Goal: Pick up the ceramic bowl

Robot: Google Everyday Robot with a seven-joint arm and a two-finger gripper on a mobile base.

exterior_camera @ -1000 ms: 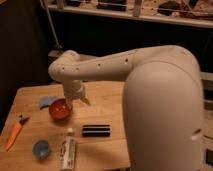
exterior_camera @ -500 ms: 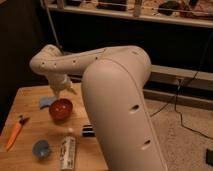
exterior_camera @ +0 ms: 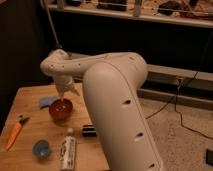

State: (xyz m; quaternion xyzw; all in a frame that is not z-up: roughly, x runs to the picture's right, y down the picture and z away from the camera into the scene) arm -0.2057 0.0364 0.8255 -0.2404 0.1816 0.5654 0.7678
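Count on the wooden table (exterior_camera: 30, 95), left to right:

- one orange-handled tool (exterior_camera: 14, 135) with a dark tip, near the left edge;
- one small blue round dish (exterior_camera: 41, 148), at the front;
- one blue, flat item (exterior_camera: 46, 101), at the back, just beside the bowl;
- one ceramic bowl (exterior_camera: 61, 110), orange-red, standing upright on the table near its middle;
- one white bottle (exterior_camera: 67, 151), lying on its side in front of the bowl;
- one black bar (exterior_camera: 89, 131), its right end hidden behind the arm (exterior_camera: 112, 100).

One gripper (exterior_camera: 62, 95) is present. It points down directly over the bowl's rear rim, still clear of it. It is partly open.

Against half a second ago, the bowl and the other items lie in the same places. The gripper sits slightly lower over the bowl, and the arm's joint has shifted a little to the right.
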